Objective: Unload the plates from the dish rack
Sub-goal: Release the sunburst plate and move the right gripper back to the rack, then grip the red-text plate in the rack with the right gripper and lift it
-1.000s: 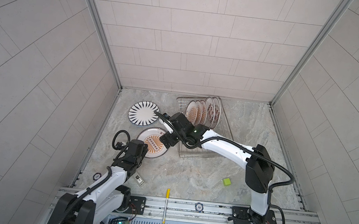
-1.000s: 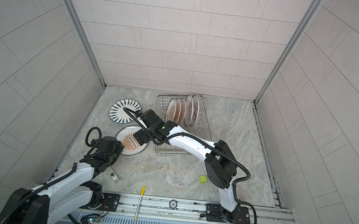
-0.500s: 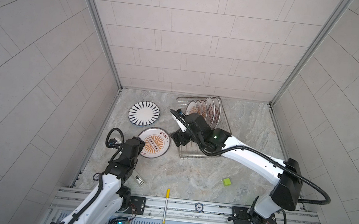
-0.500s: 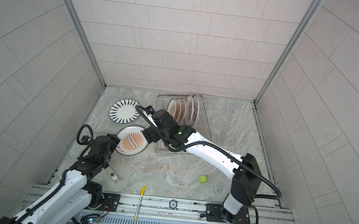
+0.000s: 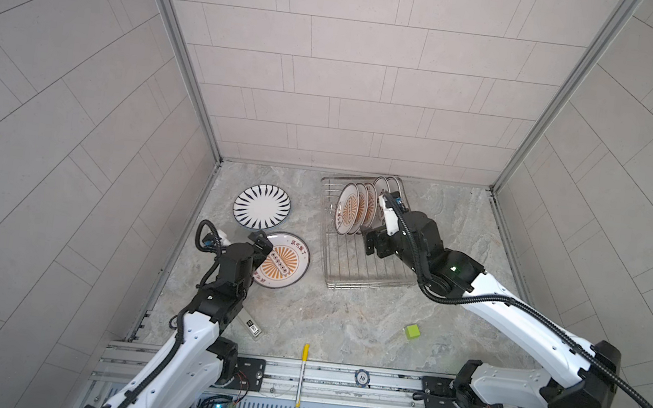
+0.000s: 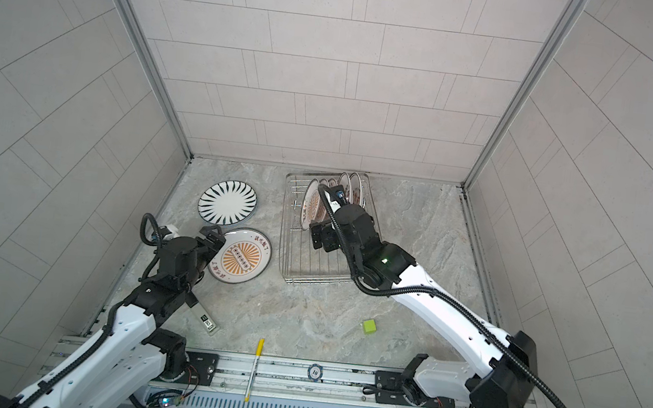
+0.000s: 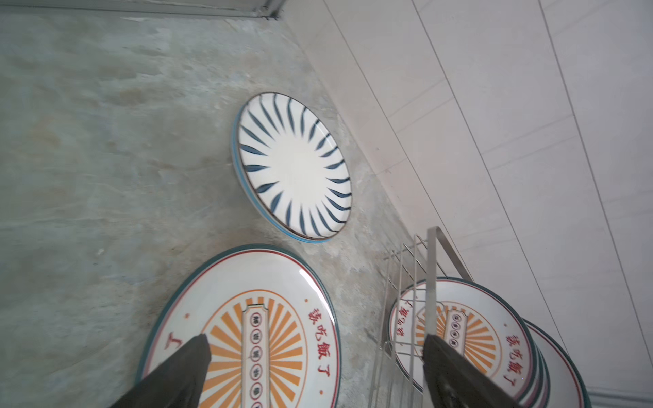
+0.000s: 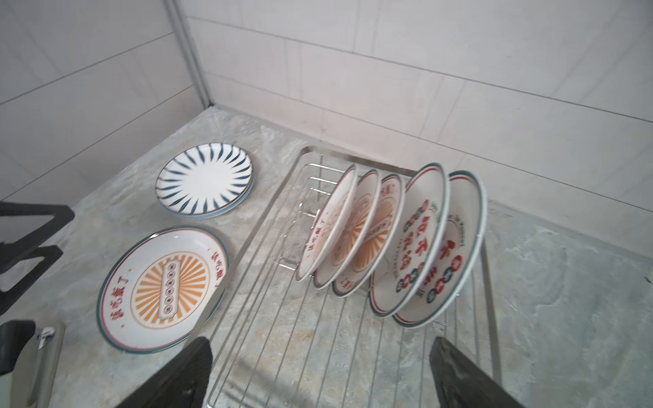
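Left gripper [image 7: 314, 341]: jaws spread wide and released, nothing between them. It hangs at the left rim of the flat sunburst plate; contact cannot be told.
Striped plate [image 5: 261, 213]: dark-blue radial stripes, lying flat on the marbled tabletop [image 5: 345, 320] at far left, well clear of the rack.
Sunburst plate [image 5: 282, 267]: flat on the tabletop, face up, just in front of the striped plate and just left of the rack. Orange rays, red characters on the rim band.
Barcode tag [image 5: 250, 325]: flat beside the left arm.
Yellow pen [image 5: 303, 367]: lying across the front rail.
Dish rack [image 5: 363, 274]: silver wire basket, its near half bare.
Plates in rack: five, on edge and leaning, bunched at the far end. Three sunburst plates [image 8: 332, 226] on the left, two red-black character plates [image 8: 420, 240] behind them.
Right gripper [image 8: 319, 344]: jaws wide apart, holding nothing, above the rack's bare wires, near the standing plates.
Chip marked 10 [image 5: 362, 378]: on the rail.
Green cube [image 5: 412, 331]: on the tabletop, in front of the rack, near its front right corner.
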Controlling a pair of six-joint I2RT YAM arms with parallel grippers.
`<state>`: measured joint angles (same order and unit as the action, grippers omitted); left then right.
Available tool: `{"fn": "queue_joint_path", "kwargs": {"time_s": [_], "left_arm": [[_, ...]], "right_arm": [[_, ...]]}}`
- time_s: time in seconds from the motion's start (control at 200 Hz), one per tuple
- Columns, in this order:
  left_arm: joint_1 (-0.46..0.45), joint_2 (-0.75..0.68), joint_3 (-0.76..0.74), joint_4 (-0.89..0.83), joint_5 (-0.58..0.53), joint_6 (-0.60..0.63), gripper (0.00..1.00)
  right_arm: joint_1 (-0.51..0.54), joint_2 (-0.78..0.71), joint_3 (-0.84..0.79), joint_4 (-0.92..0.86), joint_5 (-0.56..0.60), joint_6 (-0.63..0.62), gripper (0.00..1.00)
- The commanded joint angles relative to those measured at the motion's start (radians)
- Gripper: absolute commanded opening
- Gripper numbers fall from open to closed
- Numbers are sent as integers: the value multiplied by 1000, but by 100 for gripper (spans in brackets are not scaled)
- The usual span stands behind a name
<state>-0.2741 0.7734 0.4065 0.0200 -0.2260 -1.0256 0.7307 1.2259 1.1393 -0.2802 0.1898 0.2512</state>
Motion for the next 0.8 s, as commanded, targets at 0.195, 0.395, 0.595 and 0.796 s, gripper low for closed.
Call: {"fn": "queue_joint_path", "kwargs": {"time_s": [0.195,0.395,0.595,0.796], "left_arm": [[-228,297,188,383,113,247,100],[-268,429,196,668,354,341,100],[-328,505,251,697,423,403,100],[-362,524,273,666,380,463,100]], "right_arm": [[-187,-85,-58,-11,10,84,100],[-256,-88,-74,-12,8,109,100],[-276,-33,-37,-14,5,122,96],[-276,117,105,-83,6,128,66]]}}
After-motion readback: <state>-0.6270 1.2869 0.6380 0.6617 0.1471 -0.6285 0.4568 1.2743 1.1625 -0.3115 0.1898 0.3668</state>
